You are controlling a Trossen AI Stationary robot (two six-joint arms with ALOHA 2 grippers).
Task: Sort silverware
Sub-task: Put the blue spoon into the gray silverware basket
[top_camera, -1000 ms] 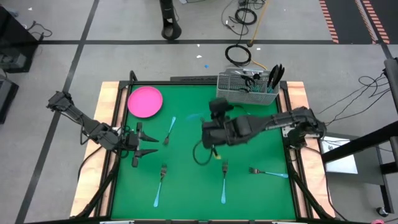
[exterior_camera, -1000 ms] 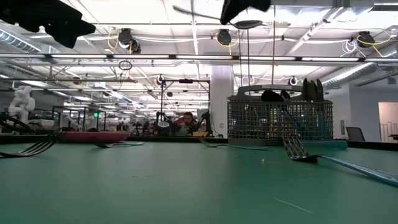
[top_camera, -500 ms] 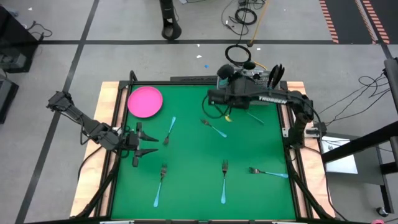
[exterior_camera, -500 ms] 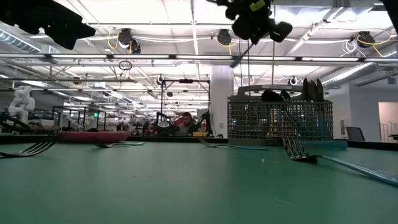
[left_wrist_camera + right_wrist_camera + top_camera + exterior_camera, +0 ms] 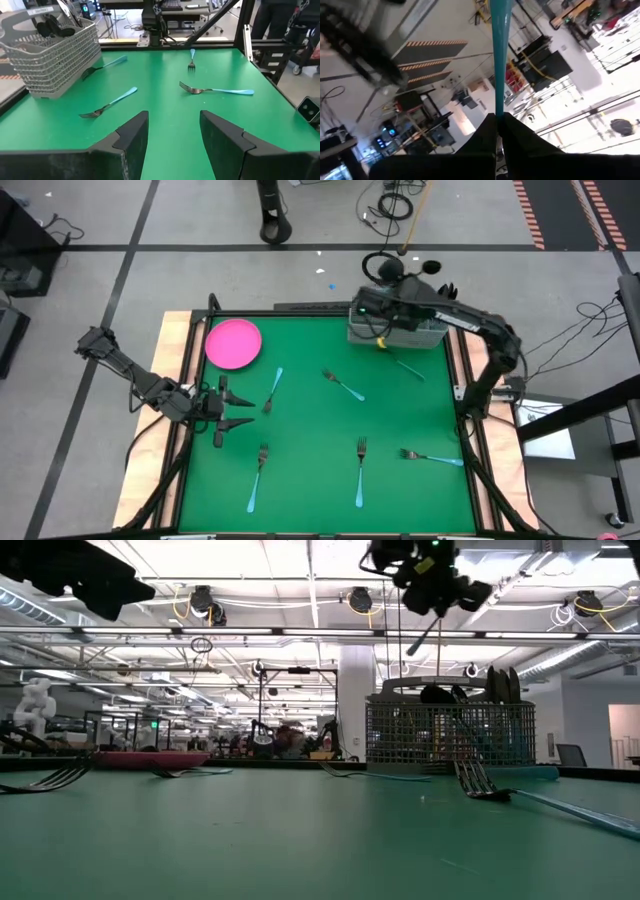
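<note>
Overhead, the right end effector pinches a blue-handled utensil, head hidden, above the caddy; the left end effector waits open.

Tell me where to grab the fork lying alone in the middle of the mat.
Grip the fork on its light-blue handle, about midway, coming straight down from above. It lies flat and diagonal with open mat all around, so probably turn the pincer fingers across the handle's line, clear of the tines.

The right claw, gripping a blue-handled utensil, has swung over the caddy.
</note>
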